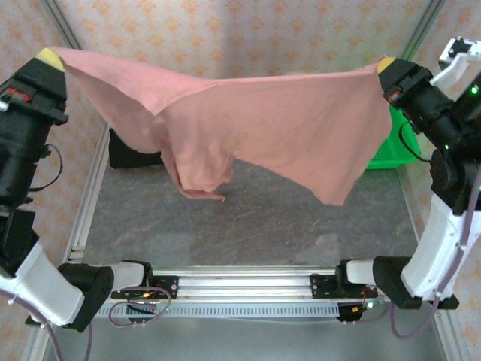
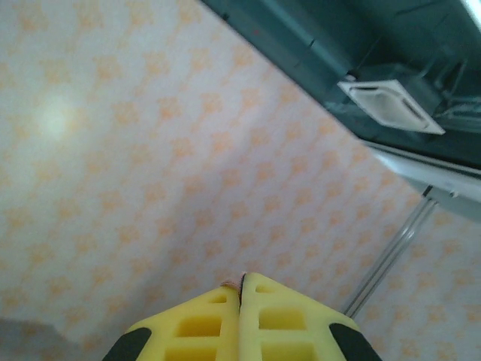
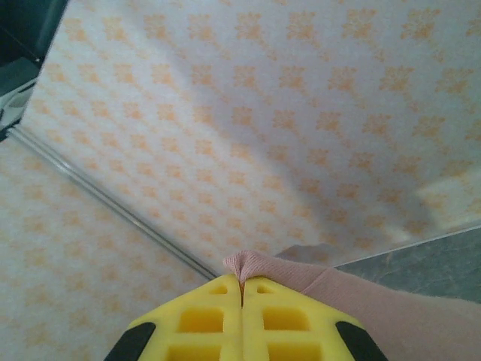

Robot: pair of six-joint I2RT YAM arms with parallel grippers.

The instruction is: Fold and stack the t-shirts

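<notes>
My left claw (image 1: 51, 59): pressed together on one upper corner of the pink t-shirt (image 1: 285, 128), high at far left.
My right claw (image 1: 385, 66): clamped on the opposite corner, high at right (a pinch of cloth pokes up between the yellow fingertips (image 3: 203, 316)).
Pink t-shirt: stretched between both claws, hanging over the grey table (image 1: 263, 226), one sleeve drooping centre-left.
Green basket (image 1: 387, 154): far right, behind the cloth.

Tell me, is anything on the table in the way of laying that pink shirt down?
Nothing visible is. The pink shirt hangs between the left gripper and right gripper over the grey table. A dark bundle and the green basket sit at the far corners; the shirt hides what lies behind it.
</notes>
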